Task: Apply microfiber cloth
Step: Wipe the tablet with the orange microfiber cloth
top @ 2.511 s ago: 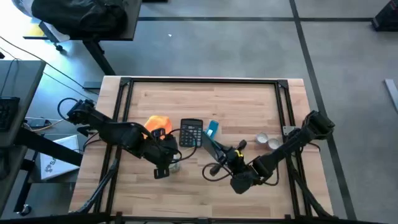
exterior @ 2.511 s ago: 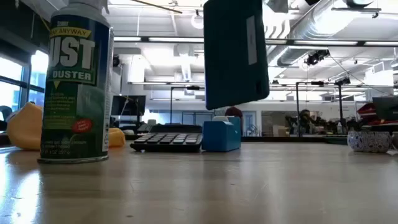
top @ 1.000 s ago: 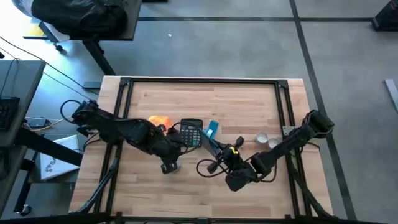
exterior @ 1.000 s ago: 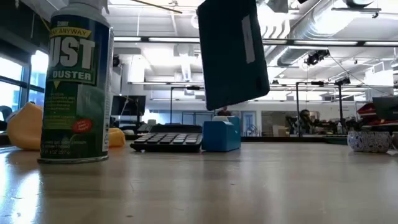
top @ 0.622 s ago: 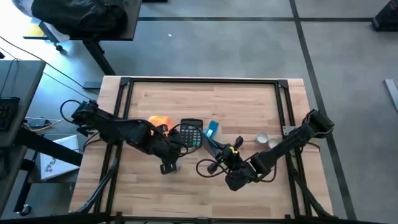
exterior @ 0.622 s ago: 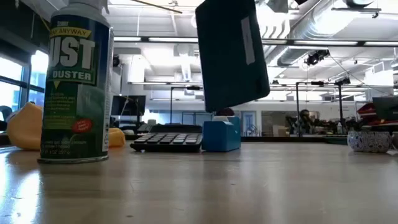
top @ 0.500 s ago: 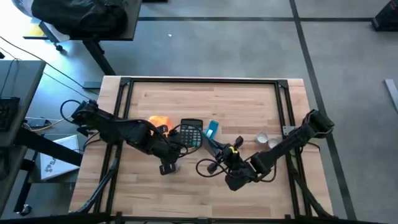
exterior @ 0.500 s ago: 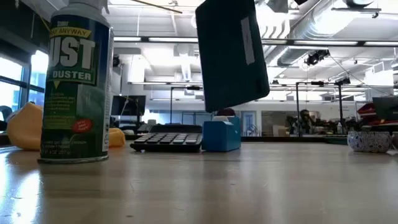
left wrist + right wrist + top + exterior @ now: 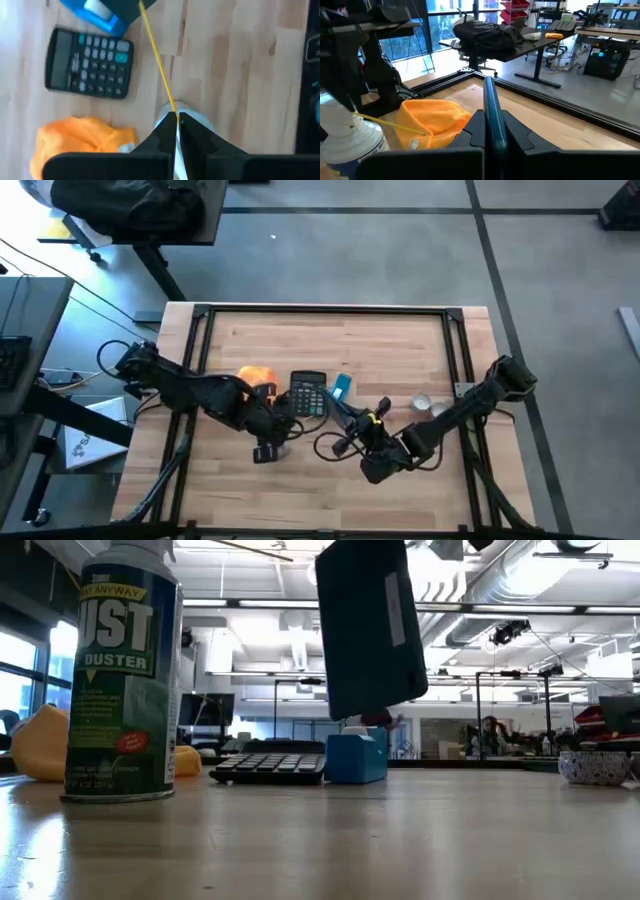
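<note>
The orange microfiber cloth (image 9: 255, 373) lies bunched on the table left of the black calculator (image 9: 307, 393); no gripper touches it. It also shows in my wrist views (image 9: 80, 137) (image 9: 435, 122). My left gripper (image 9: 272, 432) is shut over the top of an upright duster can (image 9: 120, 670) whose yellow straw (image 9: 157, 60) points at a dark teal slab (image 9: 370, 630). That slab hangs above the table in my shut right gripper (image 9: 355, 430). My left gripper comes from above, pointing down, with its fingers (image 9: 162, 137) closed on the white nozzle top (image 9: 187, 112) of the can. The fingers hide the exact place. The can stands upright on the table. My right gripper pinches the slab's thin edge (image 9: 490, 107) between its two fingers. The slab is lifted clear of the table and tilted.
A small blue box (image 9: 342, 387) sits right of the calculator, behind the slab. Small white dishes (image 9: 430, 407) stand further right. A black frame (image 9: 330, 310) runs along the table's far and side edges. A black rail runs along the near edge.
The teal slab in my right gripper has tipped slightly from nearly upright to leaning and has drifted a little. My left arm has shifted slightly over the can. The can, cloth and calculator have stayed where they were.
</note>
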Robot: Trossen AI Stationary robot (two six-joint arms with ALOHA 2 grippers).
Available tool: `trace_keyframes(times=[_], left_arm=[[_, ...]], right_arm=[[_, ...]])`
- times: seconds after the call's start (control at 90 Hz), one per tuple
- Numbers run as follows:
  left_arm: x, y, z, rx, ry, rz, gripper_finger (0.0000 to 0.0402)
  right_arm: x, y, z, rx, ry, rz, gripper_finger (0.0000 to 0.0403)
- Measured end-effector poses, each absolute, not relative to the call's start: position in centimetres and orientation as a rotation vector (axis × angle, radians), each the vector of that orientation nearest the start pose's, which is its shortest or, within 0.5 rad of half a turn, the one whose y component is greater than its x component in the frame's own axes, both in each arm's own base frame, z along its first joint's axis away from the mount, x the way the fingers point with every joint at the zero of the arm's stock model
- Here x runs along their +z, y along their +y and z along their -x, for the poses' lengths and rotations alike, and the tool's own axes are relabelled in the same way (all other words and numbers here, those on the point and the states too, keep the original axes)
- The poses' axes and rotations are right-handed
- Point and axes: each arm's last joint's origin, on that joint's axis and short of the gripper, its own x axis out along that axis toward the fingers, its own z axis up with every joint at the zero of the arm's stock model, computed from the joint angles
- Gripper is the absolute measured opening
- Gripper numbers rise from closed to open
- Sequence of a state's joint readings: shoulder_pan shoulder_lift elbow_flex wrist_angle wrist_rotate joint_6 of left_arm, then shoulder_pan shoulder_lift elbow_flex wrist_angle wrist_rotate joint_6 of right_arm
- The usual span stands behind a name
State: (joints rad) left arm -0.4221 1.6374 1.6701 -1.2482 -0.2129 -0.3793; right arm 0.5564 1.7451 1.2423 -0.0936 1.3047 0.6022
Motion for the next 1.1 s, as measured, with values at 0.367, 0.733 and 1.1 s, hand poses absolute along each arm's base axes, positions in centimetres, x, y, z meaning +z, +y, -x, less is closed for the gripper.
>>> trace_keyframes(times=[0.367,0.733,1.1], left_arm=[[38.4,-10.6,-28.2,-0.398,0.897,-0.207,0.0000],[36.8,-6.5,-29.5,-0.711,0.714,-0.159,0.0000],[32.8,-6.3,-29.6,-1.016,0.617,-0.212,0.0000]], right_arm=[[25.6,17.7,-32.8,-0.775,0.142,-0.060,0.0000],[25.9,17.4,-33.0,-0.780,0.136,-0.060,0.0000],[26.9,16.0,-34.1,-0.743,0.138,-0.075,0.0000]])
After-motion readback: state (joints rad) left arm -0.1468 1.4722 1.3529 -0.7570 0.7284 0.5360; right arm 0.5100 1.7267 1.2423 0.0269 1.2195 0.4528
